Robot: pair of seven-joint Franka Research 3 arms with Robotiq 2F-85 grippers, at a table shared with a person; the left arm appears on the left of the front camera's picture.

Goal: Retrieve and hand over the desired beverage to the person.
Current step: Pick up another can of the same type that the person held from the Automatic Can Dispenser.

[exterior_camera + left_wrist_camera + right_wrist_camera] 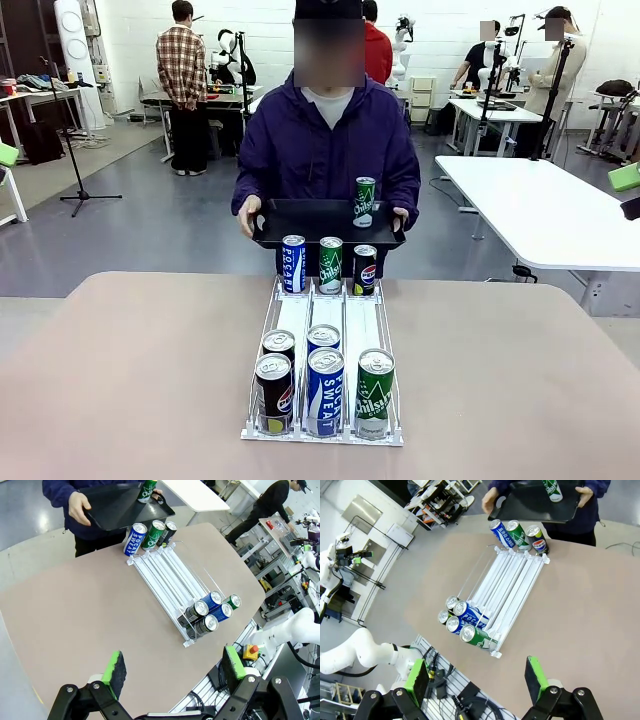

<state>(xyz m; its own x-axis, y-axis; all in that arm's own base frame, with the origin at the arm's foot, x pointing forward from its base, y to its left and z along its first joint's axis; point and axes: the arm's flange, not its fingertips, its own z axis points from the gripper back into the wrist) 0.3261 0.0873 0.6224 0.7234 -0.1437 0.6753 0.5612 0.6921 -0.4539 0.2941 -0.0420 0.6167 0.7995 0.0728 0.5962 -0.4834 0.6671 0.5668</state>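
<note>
A rounded tan tabletop (120, 380) carries a clear acrylic three-lane can rack (355, 320) at its centre, running from 6 to 12 o'clock. Five upright cans (325, 390) crowd the rack's 6 o'clock end: two black, two blue, one green. Three more cans (330, 265), blue, green and black, stand at its 12 o'clock end.

At the table's 12 o'clock edge stands the person in a dark purple hooded jacket (330, 140), both hands holding a black rectangular tray (300, 222). A green soda can (365, 201) stands upright on the tray, toward its 2 o'clock corner.

The left gripper (174, 667) hangs above the table with its green-padded fingers spread wide and nothing between them. The right gripper (476, 677) does likewise.

Around them, a grey floor stretches out, with a white table (540, 210) at 2 o'clock and a black tripod stand (75, 150) at 10 o'clock.
</note>
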